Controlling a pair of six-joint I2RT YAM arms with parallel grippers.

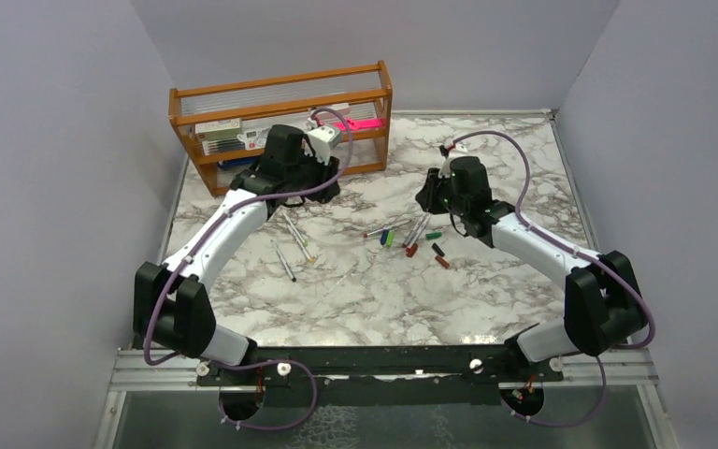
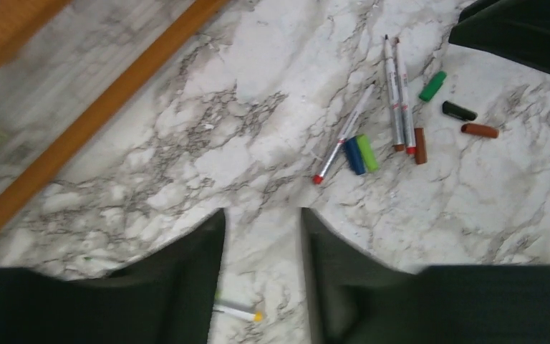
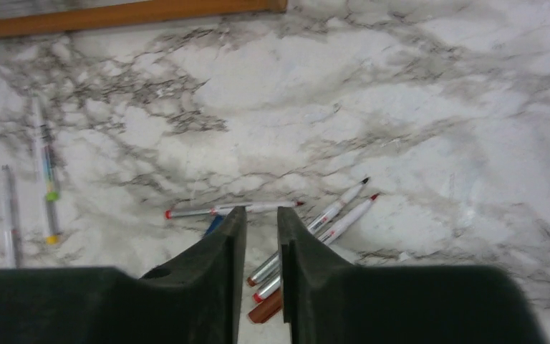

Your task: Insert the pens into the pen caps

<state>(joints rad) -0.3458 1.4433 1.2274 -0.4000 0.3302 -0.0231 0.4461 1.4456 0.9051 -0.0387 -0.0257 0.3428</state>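
Where the pens (image 2: 394,107) lie upper right in the left wrist view, their long axes run steeply — red ends low, tips up — among scattered pen caps (image 2: 432,86). Left gripper (image 2: 261,272) gapes empty; right gripper (image 3: 261,240) stands narrowly parted, empty.

The counter (image 1: 365,299) is surfaced in smooth marble-look stone with a faint sheen; the rack (image 1: 385,112) is built of varnished wood. The pens (image 2: 344,134) and pen caps (image 2: 433,86) are moulded in smooth plastic; the fingers (image 3: 208,287) are finished in matt black plastic.
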